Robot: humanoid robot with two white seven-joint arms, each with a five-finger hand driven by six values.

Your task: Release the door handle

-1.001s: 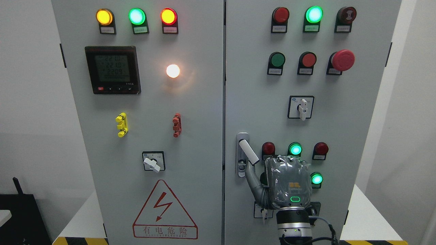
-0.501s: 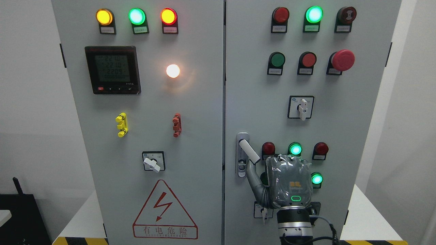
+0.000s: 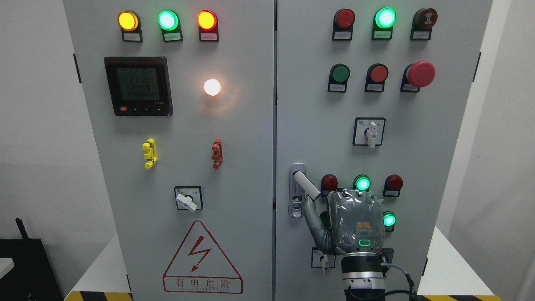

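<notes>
Grey steel control cabinet point(image 3: 250, 138) w/ two doors fills most of the frame; seam runs down the centre.

The task's thing, the silver lever door handle point(image 3: 305, 185), sits on the right door just right of the seam, lower centre of frame. Its white-grey lever is swung out of the oval backplate, tilting down to the right; a small key lock shows in the plate below it.

Right hand point(image 3: 355, 221), grey w/ clear plastic wrap and a green-lit mark on its back, comes up from the bottom edge right of centre. Back of hand faces the camera, so the fingers are hidden behind it; can't tell if they're curled or spread. Thumb point(image 3: 313, 219) reaches up-left, tip just under the lever's free end; touching or a hair apart, can't tell. No clear grasp visible around the lever.

Left arm not in view.

Around the hand: dark red lamp point(image 3: 329, 182), lit green lamp point(image 3: 362, 183), another dark red lamp point(image 3: 393, 182) in a row just above it; a second lit green lamp point(image 3: 389, 219) at its right edge. White rotary selector switch point(image 3: 369, 132) further up the right door. Red mushroom stop button point(image 3: 420, 74) upper right.

Left door: black digital meter point(image 3: 138, 86) upper left, red-bordered lightning warning triangle point(image 3: 202, 257) at lower centre-left.
</notes>
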